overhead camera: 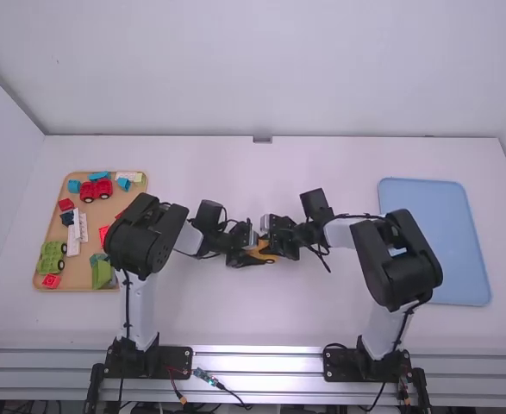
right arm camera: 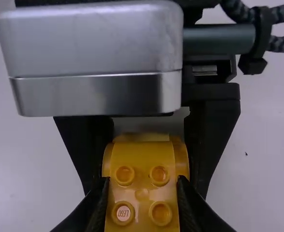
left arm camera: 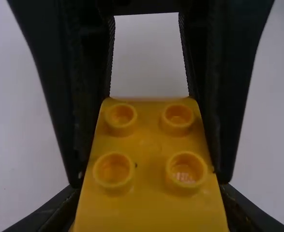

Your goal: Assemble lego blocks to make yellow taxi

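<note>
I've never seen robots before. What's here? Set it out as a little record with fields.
Yellow lego: between both grippers
Left gripper: shut on the yellow lego
Right gripper: shut on the yellow lego, facing the left one
Loose pieces: several colours, some wheeled
Wooden tray: robot's left, holding them
Blue tray: robot's right

L jaws (overhead camera: 248,248), R jaws (overhead camera: 271,238) @ yel blk (overhead camera: 258,253) | blue tray (overhead camera: 442,226), tbl R

High view above, facing forward-down onto table (overhead camera: 209,319); wrist views close, sharing yellow blocks (left arm camera: 149,142).
</note>
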